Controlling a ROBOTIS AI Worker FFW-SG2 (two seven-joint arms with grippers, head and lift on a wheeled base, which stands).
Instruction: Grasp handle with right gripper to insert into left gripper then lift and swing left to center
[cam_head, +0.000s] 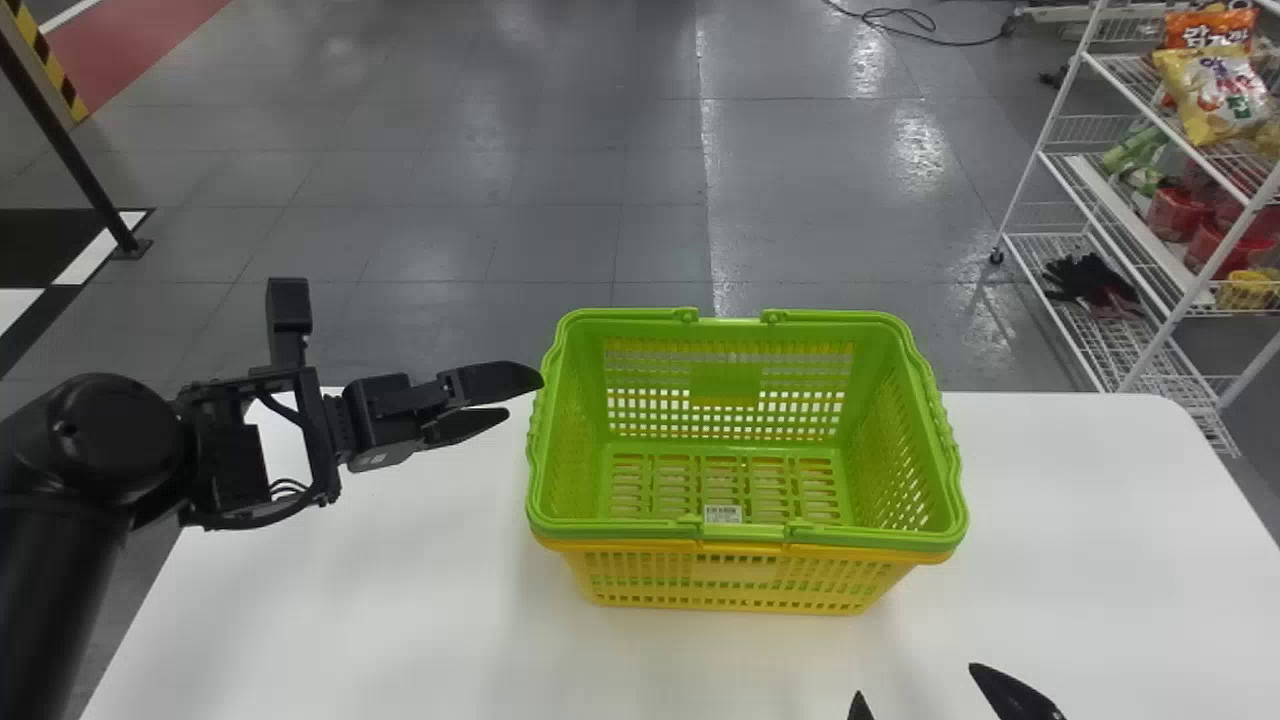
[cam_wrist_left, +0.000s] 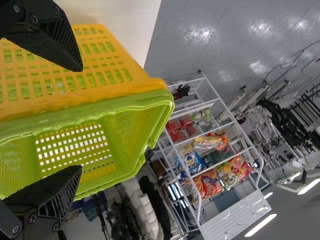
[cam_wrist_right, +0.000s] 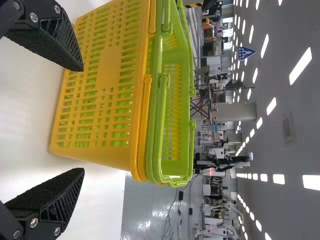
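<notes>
Jaws gape on left gripper and right gripper — square the right to the near green handle before pinching.

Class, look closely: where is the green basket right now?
In the head view, the green basket sits nested inside the yellow basket on the white table, just right of the left gripper.

A flat, smooth white bench with a rounded far right corner; upright on it, by its far edge, stands a yellow, rectangular, slotted plastic basket; a green basket of like shape nests inside the yellow one.
</notes>
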